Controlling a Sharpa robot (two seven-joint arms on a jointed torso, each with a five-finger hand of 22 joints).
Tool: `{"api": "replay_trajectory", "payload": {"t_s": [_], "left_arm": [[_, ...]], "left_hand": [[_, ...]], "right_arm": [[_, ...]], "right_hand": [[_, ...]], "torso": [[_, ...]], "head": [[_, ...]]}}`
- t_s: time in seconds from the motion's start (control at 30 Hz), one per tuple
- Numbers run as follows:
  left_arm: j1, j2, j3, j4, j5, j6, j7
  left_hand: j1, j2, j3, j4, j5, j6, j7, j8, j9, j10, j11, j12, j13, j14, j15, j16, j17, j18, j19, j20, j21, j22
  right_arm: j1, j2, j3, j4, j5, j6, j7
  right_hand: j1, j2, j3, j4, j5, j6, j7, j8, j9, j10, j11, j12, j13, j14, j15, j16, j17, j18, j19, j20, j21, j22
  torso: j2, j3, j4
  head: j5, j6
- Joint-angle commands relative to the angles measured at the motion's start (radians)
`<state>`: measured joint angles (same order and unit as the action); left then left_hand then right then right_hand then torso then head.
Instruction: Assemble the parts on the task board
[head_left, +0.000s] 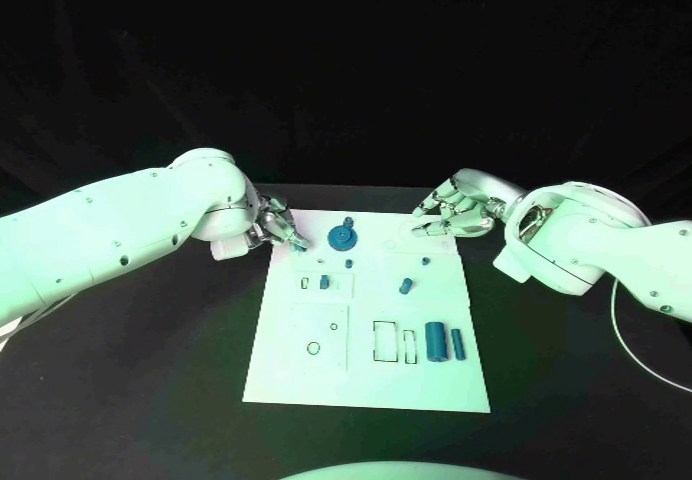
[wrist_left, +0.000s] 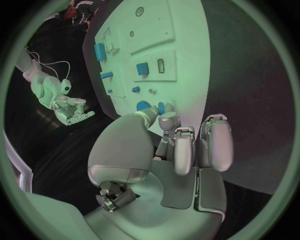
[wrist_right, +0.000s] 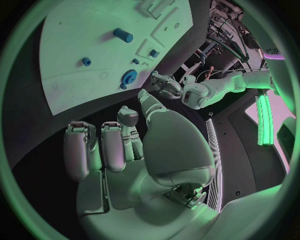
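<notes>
The white task board (head_left: 368, 375) lies in the middle of the black table. A round blue gear-like part (head_left: 342, 237) sits near its far edge. Small blue parts (head_left: 407, 286) lie around the board's middle, and two longer blue cylinders (head_left: 444, 342) lie at its near right. My left hand (head_left: 277, 228) hovers at the board's far left corner with fingers half bent and a small blue part in them; its thumb (wrist_left: 149, 116) reaches close to the gear (wrist_left: 144, 105). My right hand (head_left: 454, 215) hovers over the far right corner, loosely bent and holding nothing (wrist_right: 125, 150).
Outlined slots and small holes (head_left: 387, 340) mark the board's near half. Black table (head_left: 159, 400) surrounds the board on all sides. A thin white cable (head_left: 635, 340) runs beside my right arm.
</notes>
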<state>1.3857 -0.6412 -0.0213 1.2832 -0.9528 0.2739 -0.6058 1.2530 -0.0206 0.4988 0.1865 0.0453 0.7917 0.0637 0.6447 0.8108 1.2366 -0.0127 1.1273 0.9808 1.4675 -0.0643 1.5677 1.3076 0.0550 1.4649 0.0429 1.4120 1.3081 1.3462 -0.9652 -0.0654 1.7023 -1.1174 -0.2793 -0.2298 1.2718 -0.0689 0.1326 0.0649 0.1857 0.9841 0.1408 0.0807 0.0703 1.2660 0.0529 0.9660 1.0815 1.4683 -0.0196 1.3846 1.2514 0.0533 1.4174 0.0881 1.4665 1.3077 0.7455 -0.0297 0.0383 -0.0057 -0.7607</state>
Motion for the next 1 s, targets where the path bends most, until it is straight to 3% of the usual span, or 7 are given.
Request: {"api": "replay_trajectory", "payload": {"t_s": [0.03, 0.17, 0.33, 0.47, 0.83, 1.0], "left_arm": [[-0.01, -0.028, -0.003, 0.056, -0.009, -0.088, 0.051], [-0.028, -0.062, -0.005, 0.115, -0.067, -0.094, 0.061], [-0.046, -0.084, -0.006, 0.151, -0.101, -0.097, 0.065], [-0.06, -0.105, -0.005, 0.181, -0.13, -0.095, 0.067], [-0.072, -0.123, -0.005, 0.214, -0.18, -0.037, 0.055], [-0.077, -0.119, -0.005, 0.214, -0.188, -0.009, 0.05]], "left_hand": [[-0.01, -0.007, 0.136, -0.121, 0.004, 0.01, -0.004, 0.004, 0.003, 0.008, 0.0, 0.007, 0.0, 0.103, -0.006, 0.003, 0.263, -0.004, 0.009, -0.006, -0.001, 0.069], [-0.023, -0.016, 0.158, -0.127, 0.003, 0.013, -0.005, 0.007, 0.006, 0.009, -0.001, 0.005, -0.004, 0.103, -0.007, 0.003, 0.263, -0.005, 0.009, -0.006, 0.0, 0.071], [-0.023, -0.017, 0.159, -0.127, 0.003, 0.013, -0.005, 0.007, 0.006, 0.009, -0.001, 0.005, -0.005, 0.103, -0.007, 0.003, 0.263, -0.005, 0.01, -0.006, 0.0, 0.071], [-0.033, -0.024, 0.175, -0.132, 0.003, 0.015, -0.006, 0.008, 0.008, 0.01, -0.002, 0.003, -0.008, 0.103, -0.007, 0.003, 0.263, -0.004, 0.009, -0.006, -0.002, 0.07], [-0.042, -0.032, 0.192, -0.138, 0.003, 0.021, -0.006, 0.012, 0.01, 0.013, -0.002, 0.003, -0.009, 0.103, -0.008, 0.003, 0.263, -0.003, 0.008, -0.007, -0.005, 0.067], [-0.044, -0.035, 0.197, -0.14, 0.003, 0.022, -0.007, 0.013, 0.011, 0.011, -0.003, 0.0, -0.012, 0.103, -0.008, 0.003, 0.263, -0.002, 0.006, -0.007, -0.008, 0.063]], "right_arm": [[-0.001, 0.002, 0.0, -0.002, 0.001, 0.003, 0.006], [-0.003, 0.006, -0.001, -0.004, 0.001, -0.004, 0.009], [-0.007, 0.008, -0.001, -0.006, 0.003, -0.014, 0.013], [-0.008, 0.01, -0.001, -0.008, 0.005, -0.017, 0.015], [-0.012, 0.01, -0.001, -0.007, 0.008, -0.005, 0.018], [-0.012, 0.011, -0.001, -0.006, 0.008, -0.004, 0.018]], "right_hand": [[0.002, 0.009, -0.005, -0.001, 0.005, 0.007, 0.001, 0.006, 0.001, -0.002, 0.0, -0.004, -0.003, 0.041, -0.002, -0.007, -0.002, 0.005, -0.009, 0.001, -0.007, 0.003], [0.002, 0.009, -0.006, -0.001, 0.005, 0.007, 0.001, 0.006, 0.001, -0.002, 0.0, -0.004, -0.003, 0.041, -0.002, -0.007, -0.002, 0.005, -0.009, 0.001, -0.007, 0.003], [0.003, 0.009, -0.006, -0.001, 0.007, 0.007, 0.001, 0.006, 0.001, -0.004, 0.0, -0.007, -0.005, 0.041, -0.002, -0.008, -0.003, 0.005, -0.01, 0.001, -0.007, 0.001], [0.004, 0.01, -0.006, -0.001, 0.009, 0.007, 0.001, 0.005, 0.001, -0.005, 0.0, -0.01, -0.008, 0.04, -0.002, -0.008, -0.004, 0.005, -0.011, 0.001, -0.008, 0.001], [0.005, 0.011, -0.006, -0.001, 0.011, 0.007, 0.001, 0.005, 0.001, -0.006, 0.0, -0.01, -0.008, 0.04, -0.002, -0.01, -0.007, 0.006, -0.012, 0.001, -0.009, -0.002], [0.005, 0.011, -0.006, -0.001, 0.011, 0.007, 0.001, 0.005, 0.001, -0.006, 0.0, -0.01, -0.008, 0.04, -0.002, -0.01, -0.007, 0.006, -0.012, 0.001, -0.009, -0.002]], "torso": [[-0.001, 0.0012, 0.0026], [0.0, 0.0015, 0.0014], [-0.002, 0.0008, 0.0028], [0.001, 0.0, -0.0013], [0.0, 0.0009, 0.0026], [0.0, 0.0008, 0.0017]], "head": [[0.002, -0.002], [0.009, -0.001], [0.008, -0.006], [0.009, -0.008], [0.011, -0.021], [0.013, -0.02]]}}
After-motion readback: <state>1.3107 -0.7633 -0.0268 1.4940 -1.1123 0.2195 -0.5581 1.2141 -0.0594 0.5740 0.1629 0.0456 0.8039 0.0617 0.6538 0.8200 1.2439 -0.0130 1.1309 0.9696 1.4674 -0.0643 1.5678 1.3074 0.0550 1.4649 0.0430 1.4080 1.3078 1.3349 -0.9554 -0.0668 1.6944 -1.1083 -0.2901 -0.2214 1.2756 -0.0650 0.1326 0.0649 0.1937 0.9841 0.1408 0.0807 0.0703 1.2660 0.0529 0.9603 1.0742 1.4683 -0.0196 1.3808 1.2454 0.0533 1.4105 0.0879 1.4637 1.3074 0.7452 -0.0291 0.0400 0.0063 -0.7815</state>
